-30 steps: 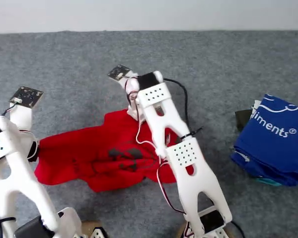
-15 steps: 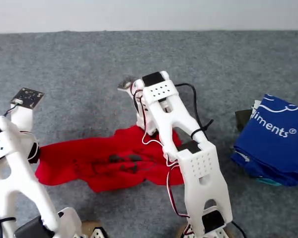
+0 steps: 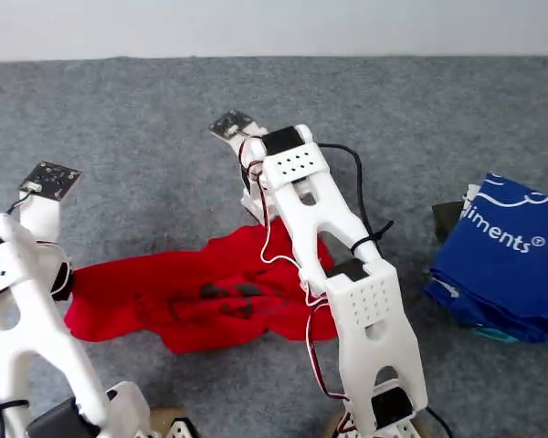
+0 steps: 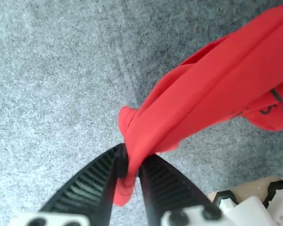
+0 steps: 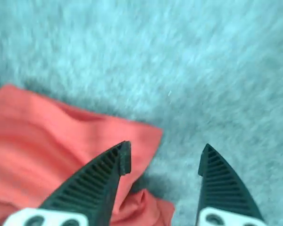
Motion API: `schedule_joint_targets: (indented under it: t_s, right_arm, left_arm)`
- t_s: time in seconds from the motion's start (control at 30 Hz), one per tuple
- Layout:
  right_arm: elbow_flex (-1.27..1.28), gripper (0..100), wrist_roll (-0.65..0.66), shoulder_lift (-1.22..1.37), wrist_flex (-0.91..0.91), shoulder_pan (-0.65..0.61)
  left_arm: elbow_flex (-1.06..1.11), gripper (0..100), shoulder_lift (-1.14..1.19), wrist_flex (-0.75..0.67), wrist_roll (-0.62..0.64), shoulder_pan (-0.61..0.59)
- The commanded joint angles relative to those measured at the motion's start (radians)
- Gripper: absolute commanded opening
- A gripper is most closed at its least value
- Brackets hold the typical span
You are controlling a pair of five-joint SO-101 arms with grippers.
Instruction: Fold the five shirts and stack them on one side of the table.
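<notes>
A red shirt point(image 3: 201, 292) lies bunched in a long strip across the near middle of the grey table. My left gripper point(image 4: 129, 162) is shut on the shirt's left end point(image 4: 132, 136), and the cloth trails away from it as a twisted band point(image 4: 217, 99). That arm point(image 3: 18, 301) stands at the near left. My right gripper point(image 5: 165, 162) is open just above the shirt's far right edge point(image 5: 85, 136), nothing between its fingers. The right arm point(image 3: 320, 237) reaches over the shirt. A stack of folded shirts with a blue one on top point(image 3: 507, 260) sits at the right.
Bare grey carpet-like tabletop point(image 3: 393, 119) stretches across the far half and between the red shirt and the blue stack. A dark item point(image 3: 446, 217) peeks out beside the stack. The arm bases stand at the near edge.
The right gripper has let go of the shirt's far edge and lifted slightly; the cloth dropped from a raised peak into a flatter bunch. The left arm has kept still.
</notes>
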Motion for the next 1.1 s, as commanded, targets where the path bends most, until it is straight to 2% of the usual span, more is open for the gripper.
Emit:
schedule_joint_targets:
  t_s: [0.0, 0.27, 0.47, 0.53, 0.73, 0.93, 1.07]
  right_arm:
    - [-0.107, 24.2, -0.011, 0.038, -0.001, 0.001]
    - [-0.235, 24.1, -0.012, 0.182, 0.094, -0.039]
    - [-0.311, 24.0, -0.083, 0.26, 0.163, -0.05]
    - [-0.327, 20.6, -0.087, 0.278, 0.193, -0.056]
    - [-0.35, 0.9, -0.08, 0.285, 0.216, -0.076]
    - [-0.506, 1.0, -0.08, 0.285, 0.275, -0.062]
    - [-0.603, 1.0, -0.072, 0.255, 0.277, -0.01]
  left_arm:
    - [-0.004, 2, -0.034, 0.006, -0.009, 0.006]
    - [-0.004, 2, -0.032, 0.006, -0.009, 0.006]
    - [-0.004, 2, -0.032, 0.006, -0.009, 0.006]
    - [-0.002, 2, -0.032, 0.006, -0.009, 0.006]
    - [-0.002, 2, -0.032, 0.006, -0.009, 0.006]
    - [-0.002, 2, -0.032, 0.006, -0.009, 0.006]
    - [-0.013, 2, -0.04, 0.008, -0.009, 0.006]
